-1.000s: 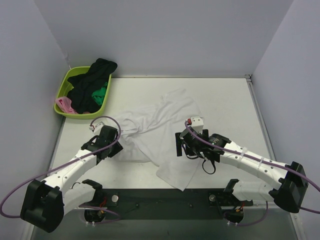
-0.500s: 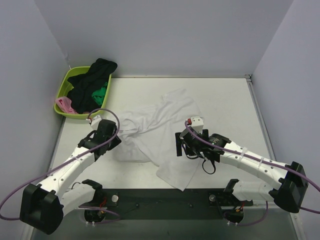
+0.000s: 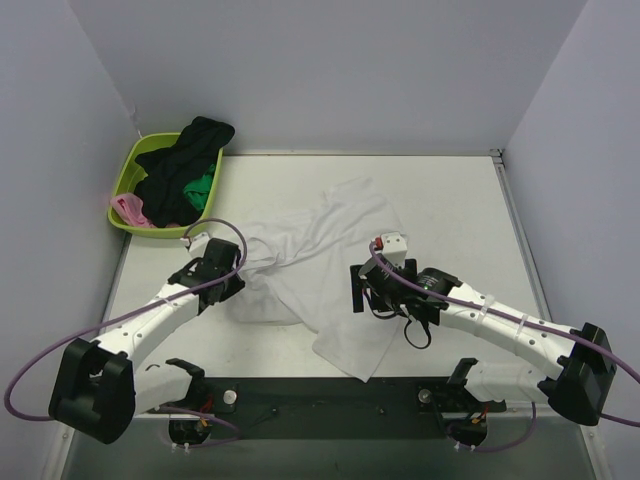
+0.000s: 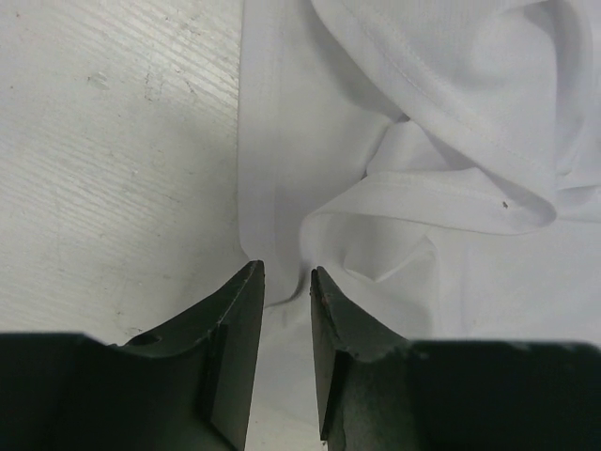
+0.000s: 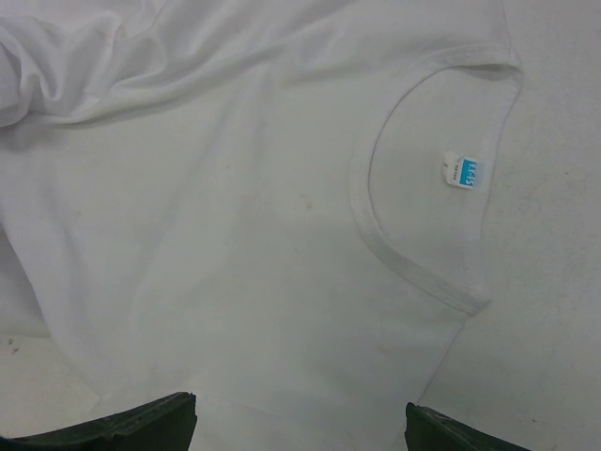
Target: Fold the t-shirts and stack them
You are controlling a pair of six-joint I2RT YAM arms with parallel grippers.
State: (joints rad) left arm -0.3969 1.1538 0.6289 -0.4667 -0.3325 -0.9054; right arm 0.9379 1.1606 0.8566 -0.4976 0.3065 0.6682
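Left pincer [image 4: 286,270] slightly forward — narrowly parted at edge of white t-shirt [image 4: 423,141]

The only printed mark is a small sewn-in label [image 5: 462,171] on the white t-shirt [image 5: 235,235]. It shows in the right wrist view, in the upper right of the frame, just inside the round neckline [image 5: 361,197]. The label is a white tab with a bright blue patch on its right half. Short pale characters stand on the blue patch, but they are too small and blurred to read. In the top view the label cannot be made out.
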